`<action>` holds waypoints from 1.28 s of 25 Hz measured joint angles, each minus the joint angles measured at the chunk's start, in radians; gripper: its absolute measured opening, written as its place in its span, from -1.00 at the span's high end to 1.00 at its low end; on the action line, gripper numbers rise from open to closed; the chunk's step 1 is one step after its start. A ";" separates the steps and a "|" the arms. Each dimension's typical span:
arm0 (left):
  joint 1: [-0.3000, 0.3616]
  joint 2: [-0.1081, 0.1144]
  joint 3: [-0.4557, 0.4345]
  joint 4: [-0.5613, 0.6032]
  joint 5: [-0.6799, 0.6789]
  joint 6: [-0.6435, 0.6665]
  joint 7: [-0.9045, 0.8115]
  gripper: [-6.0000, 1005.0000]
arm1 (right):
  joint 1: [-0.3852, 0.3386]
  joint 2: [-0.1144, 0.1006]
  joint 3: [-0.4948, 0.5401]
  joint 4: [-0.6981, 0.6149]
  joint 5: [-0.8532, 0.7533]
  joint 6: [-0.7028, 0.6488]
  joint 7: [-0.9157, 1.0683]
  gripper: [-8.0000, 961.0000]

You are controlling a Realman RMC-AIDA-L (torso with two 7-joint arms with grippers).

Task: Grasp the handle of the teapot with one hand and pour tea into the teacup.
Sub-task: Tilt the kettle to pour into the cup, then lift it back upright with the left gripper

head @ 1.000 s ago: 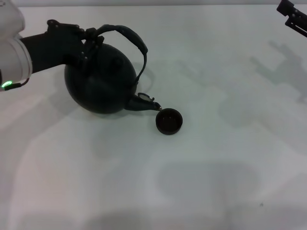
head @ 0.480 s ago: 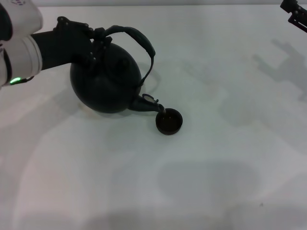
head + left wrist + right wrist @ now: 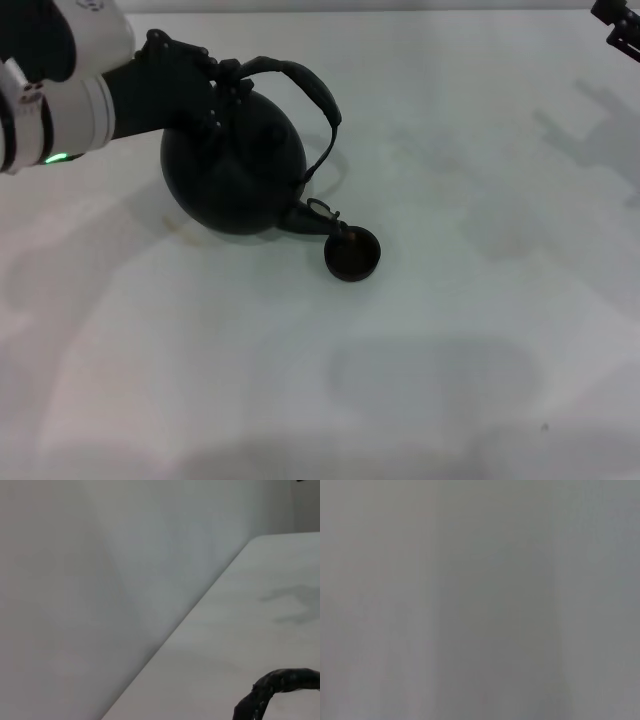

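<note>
left gripper (image 3: pixel 222 82) fingers: blending into the dark handle (image 3: pixel 300 85), but gripping it
right gripper (image 3: pixel 622 22): being cropped at the far right corner
teacup (image 3: pixel 352 253) contents: too dark to tell
handle, left wrist view: only a short arc showing

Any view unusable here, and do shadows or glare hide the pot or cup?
Right wrist view: a featureless grey field, nothing to read. Left wrist view: only a bit of the handle shows. Head view: soft shadows on the table, no glare; the teapot and teacup read as dark shapes with little surface detail.
</note>
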 joint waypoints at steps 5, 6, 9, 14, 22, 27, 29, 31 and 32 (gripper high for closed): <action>-0.023 0.002 0.008 0.003 0.040 0.000 -0.032 0.67 | -0.001 -0.001 0.001 0.000 0.001 -0.016 -0.003 -0.75; -0.028 0.002 0.011 0.005 0.051 0.001 -0.040 0.67 | -0.001 -0.001 0.001 0.000 0.001 -0.019 -0.005 -0.75; -0.041 0.002 0.020 0.012 0.091 0.004 -0.071 0.67 | -0.001 -0.001 0.001 0.000 0.001 -0.027 -0.009 -0.75; -0.053 0.002 0.028 0.026 0.123 0.013 -0.104 0.67 | 0.000 -0.003 0.001 0.000 0.002 -0.040 -0.010 -0.75; -0.055 0.002 0.029 0.032 0.124 0.014 -0.113 0.67 | 0.001 -0.003 0.010 0.000 0.002 -0.046 -0.020 -0.75; -0.038 0.000 0.030 0.049 0.125 0.014 -0.113 0.67 | 0.000 -0.007 0.022 0.000 0.001 -0.050 -0.021 -0.75; -0.030 0.000 0.032 0.054 0.125 0.014 -0.113 0.68 | -0.002 -0.009 0.023 -0.001 0.001 -0.052 -0.022 -0.75; -0.020 0.000 0.032 0.057 0.124 0.014 -0.114 0.68 | -0.003 -0.012 0.024 -0.001 0.002 -0.054 -0.022 -0.75; -0.014 -0.001 0.034 0.060 0.124 0.014 -0.114 0.68 | -0.003 -0.013 0.024 -0.001 0.002 -0.056 -0.022 -0.75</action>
